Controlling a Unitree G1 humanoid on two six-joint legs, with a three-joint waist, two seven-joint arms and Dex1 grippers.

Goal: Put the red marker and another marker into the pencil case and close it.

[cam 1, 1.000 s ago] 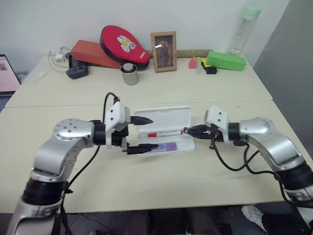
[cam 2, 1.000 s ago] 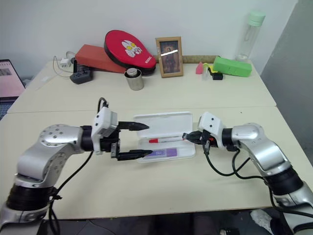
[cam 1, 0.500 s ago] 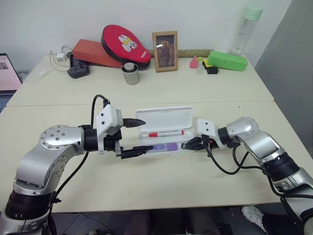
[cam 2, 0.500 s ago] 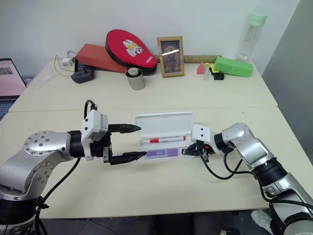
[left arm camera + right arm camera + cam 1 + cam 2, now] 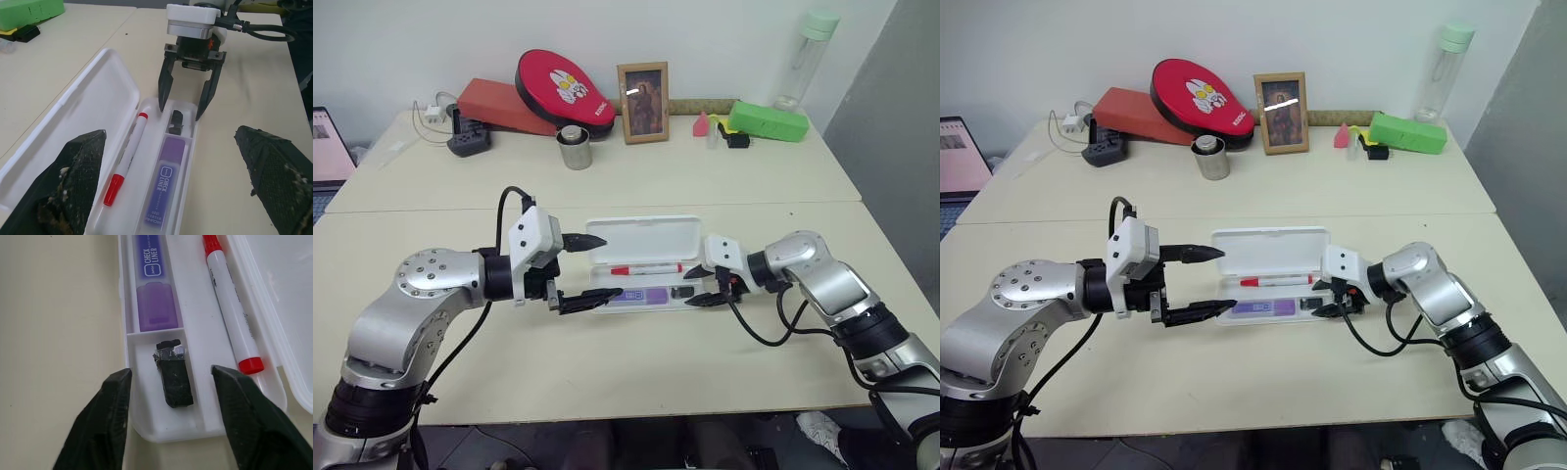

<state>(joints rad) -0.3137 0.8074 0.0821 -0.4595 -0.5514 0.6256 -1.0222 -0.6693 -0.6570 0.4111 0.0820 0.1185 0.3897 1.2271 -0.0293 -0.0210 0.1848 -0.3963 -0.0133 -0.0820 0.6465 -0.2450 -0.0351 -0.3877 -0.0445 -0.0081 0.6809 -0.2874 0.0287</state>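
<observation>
The right gripper [image 5: 171,382], pinched together a second ago, now spreads over a small black object [image 5: 173,377] in the open pencil case [image 5: 105,93], where the red marker [image 5: 127,156] and purple highlighter [image 5: 164,196] lie just beyond its fingertips; the left gripper [image 5: 589,270] gapes wide, so closing remains.

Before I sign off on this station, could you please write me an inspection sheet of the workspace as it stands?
Surface: pale table, two tops joined by a seam.
Job's things: pencil case open, lid back; red marker and purple highlighter lie inside, with a small black piece in the end compartment.
Clutter: red pad, picture frame, metal cup, green box, bottle along the far edge.
Grippers: left tool open at the case's left end; right tool open over its right end; both empty.
Cables: plug strip and wires at far left.
Surroundings: white wall; laptop at left.
</observation>
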